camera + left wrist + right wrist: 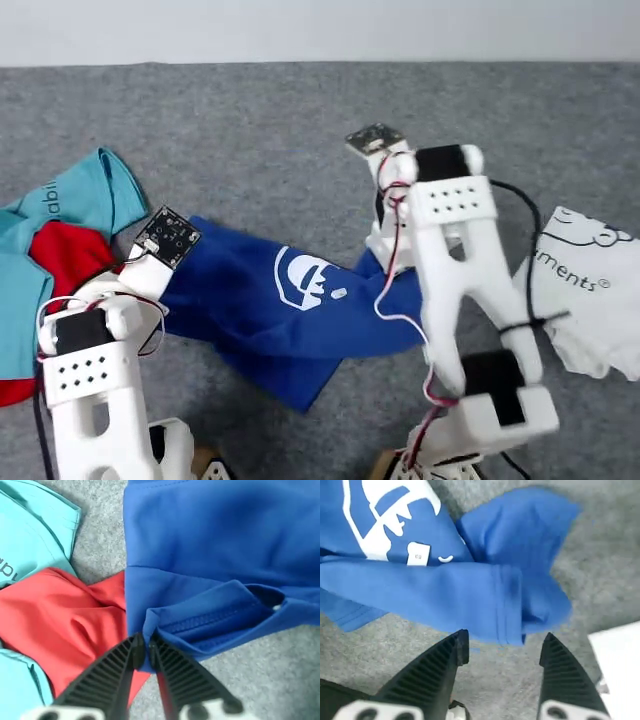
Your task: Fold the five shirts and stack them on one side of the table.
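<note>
A blue shirt (290, 310) with a white logo lies crumpled across the middle of the grey table. My left gripper (145, 647) is shut on the hem of the blue shirt (215, 545) at its left end, beside the red shirt (55, 625). My right gripper (505, 642) is moving, part open, above the table, its fingers near a folded edge of the blue shirt (445, 590) at its right end. A red shirt (60, 250) and a teal shirt (80, 195) lie heaped at the left. A white shirt (585, 290) lies at the right.
The teal shirt (30, 525) overlaps the red one near my left gripper. A corner of the white shirt (620, 650) lies close beside my right gripper. Bare grey table (250, 130) stretches along the far side.
</note>
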You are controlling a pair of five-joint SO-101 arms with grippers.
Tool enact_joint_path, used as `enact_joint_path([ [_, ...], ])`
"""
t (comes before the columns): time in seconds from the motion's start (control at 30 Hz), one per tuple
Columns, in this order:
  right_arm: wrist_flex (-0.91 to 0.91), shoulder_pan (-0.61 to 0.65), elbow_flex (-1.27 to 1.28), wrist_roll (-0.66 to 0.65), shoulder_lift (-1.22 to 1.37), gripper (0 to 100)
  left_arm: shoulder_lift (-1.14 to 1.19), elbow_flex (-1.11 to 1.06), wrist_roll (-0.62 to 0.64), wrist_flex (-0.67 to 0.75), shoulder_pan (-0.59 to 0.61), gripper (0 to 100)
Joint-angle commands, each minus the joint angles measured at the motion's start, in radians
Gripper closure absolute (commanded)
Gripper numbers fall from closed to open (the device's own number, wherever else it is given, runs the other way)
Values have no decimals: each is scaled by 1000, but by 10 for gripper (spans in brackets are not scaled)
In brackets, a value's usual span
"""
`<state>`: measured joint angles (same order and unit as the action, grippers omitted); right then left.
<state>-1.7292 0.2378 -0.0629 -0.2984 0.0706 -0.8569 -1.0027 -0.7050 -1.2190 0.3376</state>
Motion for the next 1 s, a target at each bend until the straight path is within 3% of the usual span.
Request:
enact_joint_path([
  [0.0,44,22,-57,48,94,762,-17,2,-11,-2,8,991],
  [0.4,-59,44,-420,43,449,762,-17,1,-11,-2,8,991],
  [0.97,-68,1,-344,-8,444,786,-21,-61,-11,55,5,991],
])
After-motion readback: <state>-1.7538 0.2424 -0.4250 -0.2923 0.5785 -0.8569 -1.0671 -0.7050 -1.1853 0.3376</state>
